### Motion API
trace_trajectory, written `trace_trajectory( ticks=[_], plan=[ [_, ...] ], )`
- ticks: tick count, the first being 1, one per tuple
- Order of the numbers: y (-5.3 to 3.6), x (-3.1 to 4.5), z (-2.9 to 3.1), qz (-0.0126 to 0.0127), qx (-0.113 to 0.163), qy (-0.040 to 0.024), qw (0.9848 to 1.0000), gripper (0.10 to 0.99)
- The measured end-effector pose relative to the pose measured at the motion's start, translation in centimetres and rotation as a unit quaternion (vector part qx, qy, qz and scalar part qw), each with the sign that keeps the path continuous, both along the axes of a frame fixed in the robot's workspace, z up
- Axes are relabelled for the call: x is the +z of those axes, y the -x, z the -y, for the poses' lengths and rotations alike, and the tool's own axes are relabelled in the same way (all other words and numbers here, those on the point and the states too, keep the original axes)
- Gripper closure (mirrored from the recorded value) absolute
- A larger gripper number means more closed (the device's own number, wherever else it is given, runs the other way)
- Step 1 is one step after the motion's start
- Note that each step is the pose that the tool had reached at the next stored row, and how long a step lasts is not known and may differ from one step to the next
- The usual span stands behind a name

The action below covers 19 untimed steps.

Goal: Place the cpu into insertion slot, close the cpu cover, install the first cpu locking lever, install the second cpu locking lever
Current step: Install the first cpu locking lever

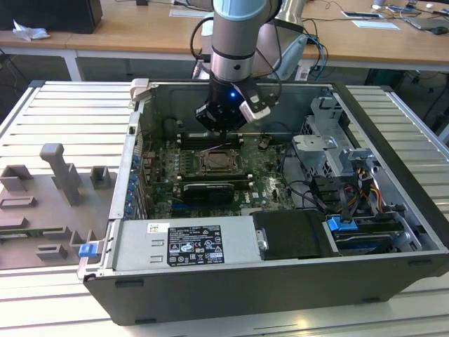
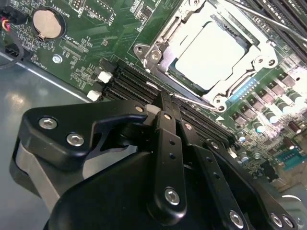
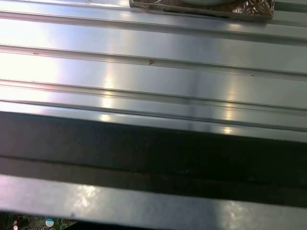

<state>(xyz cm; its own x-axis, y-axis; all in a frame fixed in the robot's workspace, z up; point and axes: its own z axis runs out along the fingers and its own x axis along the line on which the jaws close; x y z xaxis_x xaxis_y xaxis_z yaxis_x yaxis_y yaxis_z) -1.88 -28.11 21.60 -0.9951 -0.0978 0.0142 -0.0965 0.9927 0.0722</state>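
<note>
One ribbed metal table [image 1: 393,309] carries the open computer case [image 1: 231,295], wooden desks [image 1: 140,31] behind the gripper [image 2: 163,103], whose fingers meet beside the cpu [image 2: 211,55], tips in view.

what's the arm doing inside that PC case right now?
The arm's black gripper hangs inside the open dark tower case, just above the square silver-rimmed insertion slot on the green motherboard. In the second wrist view, the pale silvery cpu already sits in the socket with the thin metal cpu cover framing it. The fingers are together near the socket's edge, holding nothing.
</note>
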Motion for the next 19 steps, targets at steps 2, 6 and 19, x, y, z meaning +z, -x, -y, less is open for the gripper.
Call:
trace_trajectory(
  ticks=[2,6,19],
  plan=[
    [-0.21,-0.28,0.0,0.0,0.0,0.0,1.0,0.984],
    [-0.46,-0.4,0.0,0.0,-0.001,-0.0001,1.0,0.984],
    [-0.59,-1.12,0.0,0.0,-0.004,0.0055,1.0,0.984]
  ],
)
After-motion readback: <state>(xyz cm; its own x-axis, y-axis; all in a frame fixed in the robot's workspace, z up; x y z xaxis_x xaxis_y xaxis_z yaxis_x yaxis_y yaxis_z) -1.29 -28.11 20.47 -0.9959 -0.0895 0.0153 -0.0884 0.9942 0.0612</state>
